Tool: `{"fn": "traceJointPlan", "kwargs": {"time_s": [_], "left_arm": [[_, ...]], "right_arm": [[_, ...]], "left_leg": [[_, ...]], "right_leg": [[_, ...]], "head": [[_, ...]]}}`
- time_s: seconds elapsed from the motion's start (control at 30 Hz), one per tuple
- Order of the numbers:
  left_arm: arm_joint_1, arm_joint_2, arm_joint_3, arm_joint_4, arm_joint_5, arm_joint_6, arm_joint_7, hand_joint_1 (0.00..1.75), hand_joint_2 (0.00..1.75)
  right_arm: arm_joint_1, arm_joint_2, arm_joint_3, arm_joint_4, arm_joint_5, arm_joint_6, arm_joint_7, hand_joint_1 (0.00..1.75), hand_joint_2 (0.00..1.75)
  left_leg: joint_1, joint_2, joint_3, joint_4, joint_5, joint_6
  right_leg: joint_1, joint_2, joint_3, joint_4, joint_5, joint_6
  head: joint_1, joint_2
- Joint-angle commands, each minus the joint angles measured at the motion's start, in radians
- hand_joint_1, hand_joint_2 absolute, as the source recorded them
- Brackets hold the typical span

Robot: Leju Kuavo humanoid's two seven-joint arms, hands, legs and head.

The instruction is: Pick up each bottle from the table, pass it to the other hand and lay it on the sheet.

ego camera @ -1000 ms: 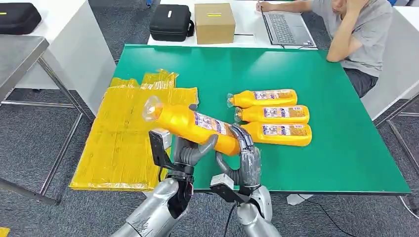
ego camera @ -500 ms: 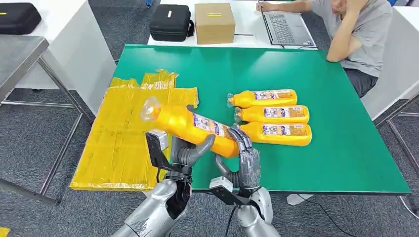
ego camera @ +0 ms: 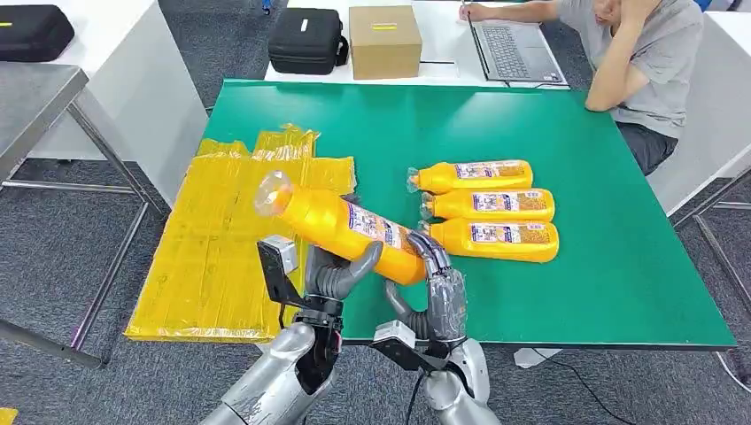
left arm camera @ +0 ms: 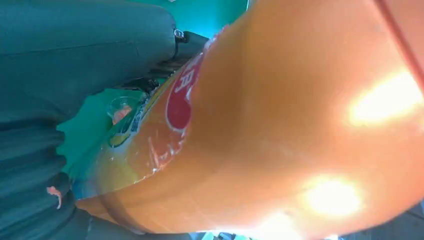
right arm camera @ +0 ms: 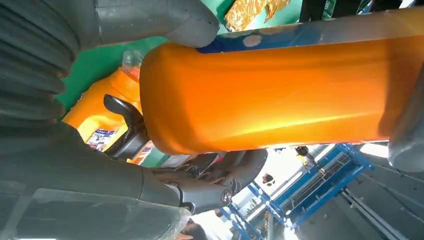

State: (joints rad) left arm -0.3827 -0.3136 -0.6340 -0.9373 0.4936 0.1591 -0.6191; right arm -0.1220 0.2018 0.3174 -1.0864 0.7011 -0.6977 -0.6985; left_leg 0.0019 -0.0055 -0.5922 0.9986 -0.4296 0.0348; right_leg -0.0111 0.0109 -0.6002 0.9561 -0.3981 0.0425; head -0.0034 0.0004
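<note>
An orange bottle with a clear cap hangs tilted over the table's front edge, cap towards the yellow sheet. My left hand cups its middle from below, thumb up against its side. My right hand grips its base end, fingers curled over it. The same bottle looms large in the left wrist view, and its base lies between thumb and fingers in the right wrist view. Three more orange bottles lie side by side on the green table, just beyond my right hand.
A person sits at the far right with a laptop. A cardboard box and a black case stand on the white table behind. The sheet lies flat on the table's left end.
Both wrists have sunk slightly towards me. The bottle stays in nearly the same place between the two hands, its cap a touch higher.
</note>
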Motion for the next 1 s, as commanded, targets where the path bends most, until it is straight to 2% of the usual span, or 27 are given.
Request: {"fn": "traceJointPlan", "kwargs": {"time_s": [0.03, 0.17, 0.2, 0.23, 0.37, 0.43, 0.47, 0.5, 0.53, 0.57, 1.0], "left_arm": [[-0.042, 0.034, 0.025, 0.021, 0.010, -0.017, 0.004, 1.75, 1.75], [-0.043, 0.031, 0.034, 0.027, 0.020, -0.030, 0.007, 1.75, 1.75], [-0.042, 0.030, 0.035, 0.027, 0.020, -0.033, 0.007, 1.75, 1.75], [-0.033, 0.032, 0.039, 0.015, 0.033, -0.061, 0.013, 1.75, 1.75], [-0.033, 0.032, 0.039, 0.015, 0.033, -0.061, 0.013, 1.75, 1.75], [-0.030, 0.030, 0.041, 0.016, 0.054, -0.088, 0.034, 1.75, 1.75], [-0.030, 0.030, 0.042, 0.016, 0.064, -0.101, 0.042, 1.75, 1.75], [-0.029, 0.030, 0.042, 0.016, 0.066, -0.104, 0.044, 1.75, 1.75], [-0.026, 0.031, 0.043, 0.015, 0.066, -0.105, 0.044, 1.75, 1.75], [-0.024, 0.031, 0.043, 0.013, 0.067, -0.105, 0.044, 1.75, 1.75], [-0.032, 0.033, 0.090, 0.010, 0.060, -0.047, 0.030, 1.75, 1.75]], "right_arm": [[-0.012, -0.018, -0.027, 0.081, 0.036, 0.000, 0.000, 1.75, 1.75], [-0.012, -0.018, -0.041, 0.091, 0.065, 0.000, 0.000, 1.75, 1.75], [-0.014, -0.018, -0.042, 0.098, 0.060, 0.000, 0.000, 1.64, 1.75], [-0.016, -0.017, -0.052, 0.112, 0.057, 0.000, 0.000, 0.94, 1.75], [-0.016, -0.017, -0.052, 0.112, 0.057, 0.000, 0.000, 0.94, 1.75], [-0.016, -0.019, -0.054, 0.115, 0.059, 0.000, 0.000, 1.66, 1.75], [-0.018, -0.019, -0.054, 0.119, 0.052, 0.000, 0.000, 1.71, 1.75], [-0.019, -0.018, -0.054, 0.125, 0.044, 0.000, 0.000, 1.45, 1.75], [-0.027, -0.019, -0.039, 0.152, 0.000, 0.000, 0.000, 0.05, 1.75], [-0.029, -0.016, -0.046, 0.157, -0.010, 0.000, 0.000, 0.00, 1.75], [-0.012, -0.012, -0.096, 0.143, -0.025, 0.000, 0.000, 0.00, 1.75]], "left_leg": [[0.000, 0.001, 0.003, -0.001, -0.001, -0.001], [0.000, 0.001, 0.004, -0.001, -0.001, -0.001], [0.000, 0.001, 0.005, -0.001, -0.001, -0.002], [0.000, 0.000, 0.003, -0.001, 0.000, -0.001], [0.000, 0.000, 0.005, -0.001, -0.001, -0.002], [0.000, 0.000, 0.004, -0.001, -0.001, -0.001], [0.000, 0.000, 0.003, -0.001, -0.001, -0.001], [0.000, 0.000, 0.003, -0.001, -0.001, -0.001], [0.000, 0.000, 0.003, -0.001, -0.001, -0.001], [0.000, 0.000, 0.004, -0.001, -0.001, -0.002], [0.000, 0.001, 0.004, 0.000, -0.001, -0.002]], "right_leg": [[0.000, 0.000, 0.003, -0.001, -0.001, -0.001], [0.001, 0.000, 0.003, -0.001, -0.001, -0.001], [0.001, -0.001, 0.004, -0.001, -0.001, -0.002], [0.000, -0.001, 0.003, -0.001, -0.001, -0.001], [0.001, -0.001, 0.005, -0.001, -0.002, -0.002], [0.000, -0.001, 0.003, -0.001, -0.001, -0.001], [0.001, -0.001, 0.003, -0.001, -0.001, -0.001], [0.001, -0.001, 0.003, -0.001, -0.001, -0.001], [0.000, -0.001, 0.003, -0.001, -0.001, -0.001], [0.000, -0.002, 0.004, 0.000, -0.002, -0.001], [0.000, 0.000, 0.004, 0.000, -0.002, -0.002]], "head": [[0.000, 0.000], [0.000, 0.000], [0.000, 0.000], [0.000, 0.000], [0.000, 0.000], [0.000, 0.000], [0.000, 0.000], [0.000, 0.000], [0.000, 0.000], [0.000, 0.000], [0.000, 0.000]]}}
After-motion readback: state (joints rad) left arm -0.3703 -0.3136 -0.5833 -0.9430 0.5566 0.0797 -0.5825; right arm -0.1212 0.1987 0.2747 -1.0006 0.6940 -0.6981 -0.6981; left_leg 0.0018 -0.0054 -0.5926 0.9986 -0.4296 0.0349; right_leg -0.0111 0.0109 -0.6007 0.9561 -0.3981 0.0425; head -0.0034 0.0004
